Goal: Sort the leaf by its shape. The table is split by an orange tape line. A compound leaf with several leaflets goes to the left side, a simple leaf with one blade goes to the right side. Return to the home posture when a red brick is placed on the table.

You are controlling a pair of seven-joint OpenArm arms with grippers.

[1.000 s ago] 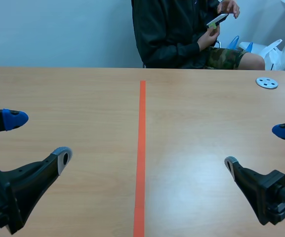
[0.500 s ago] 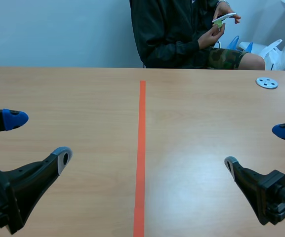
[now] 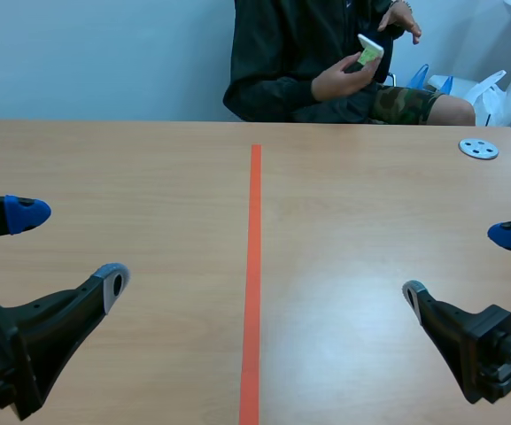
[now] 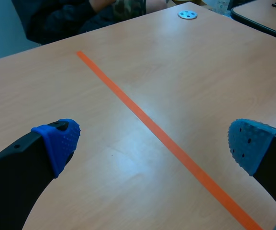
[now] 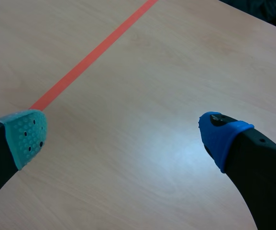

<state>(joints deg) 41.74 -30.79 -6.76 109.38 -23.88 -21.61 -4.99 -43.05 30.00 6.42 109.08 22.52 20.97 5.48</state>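
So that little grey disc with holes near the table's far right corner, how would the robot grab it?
The grey disc lies flat and thin on the table, with no tall side to pinch. So probably by its rim, straight down from above with the right gripper, a finger on each side. Being round, any angle should do.

Bright, even light; pale glare on the surface (image 5: 176,158) between the fingers (image 5: 221,136) in both wrist views; shadows faint.

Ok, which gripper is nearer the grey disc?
Right. The disc lies far right on the table; the right gripper is on the same side of the tape line, the left gripper across it.
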